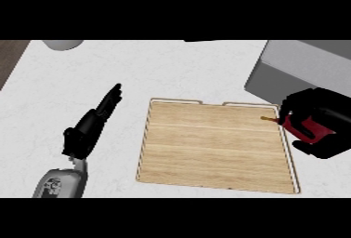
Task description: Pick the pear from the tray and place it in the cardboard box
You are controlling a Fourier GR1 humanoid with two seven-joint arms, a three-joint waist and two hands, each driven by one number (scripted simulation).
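Note:
A wooden tray (205, 148) lies flat on the white counter in the middle of the head view. At its right edge my right hand (322, 111) is curled round a red pear (305, 128), whose brown stem (269, 119) pokes out to the left over the tray's corner. Most of the pear is hidden by the fingers. Just behind the hand, at the upper right, stands a grey box (302, 67). My left hand (93, 123) rests open on the counter left of the tray, fingers straight and pointing away.
A pale round object (63, 44) shows partly at the counter's far left corner. A dark wooden strip (10, 56) borders the counter on the left.

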